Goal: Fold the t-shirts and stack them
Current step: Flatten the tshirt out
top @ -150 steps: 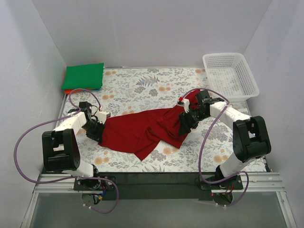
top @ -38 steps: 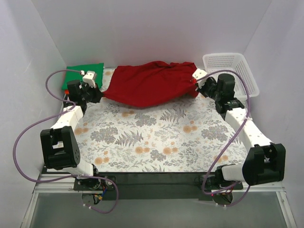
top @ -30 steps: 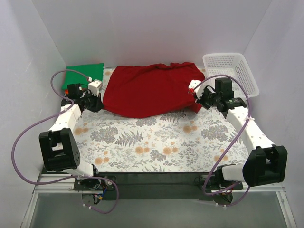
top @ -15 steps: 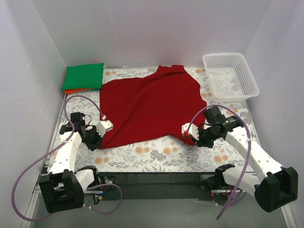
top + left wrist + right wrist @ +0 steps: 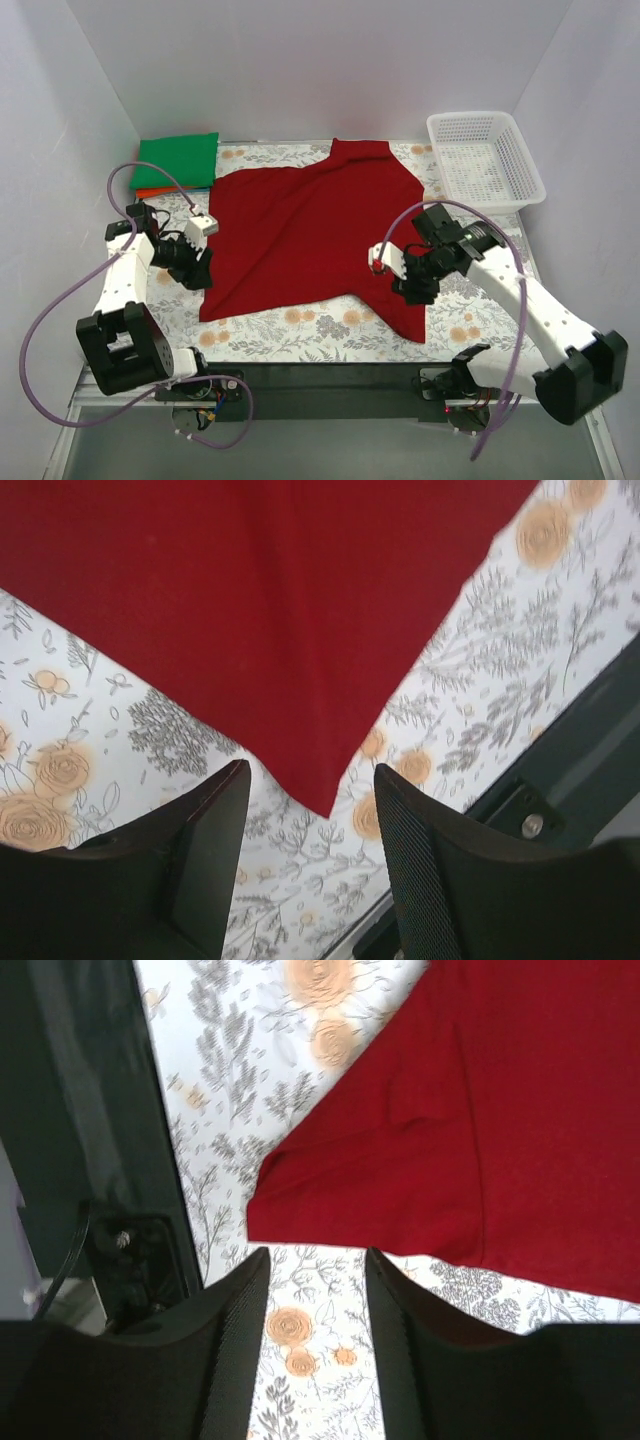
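Note:
The dark red t-shirt (image 5: 310,225) lies spread flat on the floral table, collar end toward the right. My left gripper (image 5: 192,266) hovers open by its near-left hem corner. In the left wrist view, that corner of the red shirt (image 5: 250,600) points down between the left gripper's (image 5: 312,780) parted fingers, untouched. My right gripper (image 5: 417,284) hangs open over the near-right sleeve. In the right wrist view the right gripper (image 5: 316,1255) is empty, with the red shirt's sleeve (image 5: 480,1110) just beyond it. A folded green shirt (image 5: 178,160) rests on an orange one (image 5: 158,192) at the back left.
A white lattice basket (image 5: 485,160) stands at the back right corner. The black base rail (image 5: 330,375) runs along the near table edge and shows close to both grippers in the wrist views (image 5: 580,770) (image 5: 80,1110). White walls enclose the table on three sides.
Both grippers dragged the red shirt from the back toward the near edge, laid it flat, then opened and let go of it. Both have since lifted well off the cloth.

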### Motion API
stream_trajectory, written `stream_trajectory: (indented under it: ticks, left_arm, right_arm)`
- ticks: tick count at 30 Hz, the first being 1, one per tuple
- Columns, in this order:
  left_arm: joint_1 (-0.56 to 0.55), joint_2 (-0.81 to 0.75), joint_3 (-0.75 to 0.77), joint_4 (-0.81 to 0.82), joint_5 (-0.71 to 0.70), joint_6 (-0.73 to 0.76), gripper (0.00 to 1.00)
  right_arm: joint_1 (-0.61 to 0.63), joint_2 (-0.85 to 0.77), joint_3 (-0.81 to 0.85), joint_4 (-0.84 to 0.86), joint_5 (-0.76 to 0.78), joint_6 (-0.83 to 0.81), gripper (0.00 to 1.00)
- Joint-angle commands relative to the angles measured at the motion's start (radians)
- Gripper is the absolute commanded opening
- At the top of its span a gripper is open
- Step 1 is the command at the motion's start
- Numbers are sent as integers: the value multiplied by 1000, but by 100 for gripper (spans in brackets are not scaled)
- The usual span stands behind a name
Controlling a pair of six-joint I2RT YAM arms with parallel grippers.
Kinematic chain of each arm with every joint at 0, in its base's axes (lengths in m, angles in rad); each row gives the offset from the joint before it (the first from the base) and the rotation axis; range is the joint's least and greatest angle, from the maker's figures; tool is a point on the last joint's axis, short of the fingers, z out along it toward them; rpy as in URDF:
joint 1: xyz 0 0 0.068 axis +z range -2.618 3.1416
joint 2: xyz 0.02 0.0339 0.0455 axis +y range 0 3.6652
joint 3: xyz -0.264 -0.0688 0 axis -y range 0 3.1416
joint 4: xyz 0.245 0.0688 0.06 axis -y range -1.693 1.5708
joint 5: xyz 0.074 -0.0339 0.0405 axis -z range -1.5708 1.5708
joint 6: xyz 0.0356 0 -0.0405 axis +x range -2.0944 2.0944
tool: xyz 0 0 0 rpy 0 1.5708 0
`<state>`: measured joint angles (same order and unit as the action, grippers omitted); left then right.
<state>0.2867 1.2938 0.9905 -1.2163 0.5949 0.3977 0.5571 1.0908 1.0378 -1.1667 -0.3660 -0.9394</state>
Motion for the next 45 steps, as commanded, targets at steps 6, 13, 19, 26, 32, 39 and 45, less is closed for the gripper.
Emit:
stream_trajectory:
  ticks: [6, 13, 19, 26, 32, 39, 45]
  left_arm:
    - [-12, 108, 45, 261, 71, -356, 47]
    - [-69, 91, -38, 285, 36, -369, 48]
    - [-112, 71, -76, 313, 20, -390, 49]
    - [-113, 55, -82, 319, 9, -390, 49]
    - [-113, 47, -96, 325, 10, -390, 50]
    - [-113, 45, -105, 330, 2, -387, 50]
    - [-113, 39, -116, 339, -3, -387, 50]
  right_arm:
    - [-158, 357, 181, 188, -34, 203, 35]
    - [-83, 409, 65, 153, -114, 255, 39]
    - [-80, 497, 13, 271, -127, 405, 45]
    - [-79, 564, 21, 352, -94, 487, 50]
    - [-79, 621, 21, 390, -105, 513, 60]
    - [-80, 646, 18, 418, -99, 528, 52]
    - [-50, 551, 8, 397, -146, 527, 24]
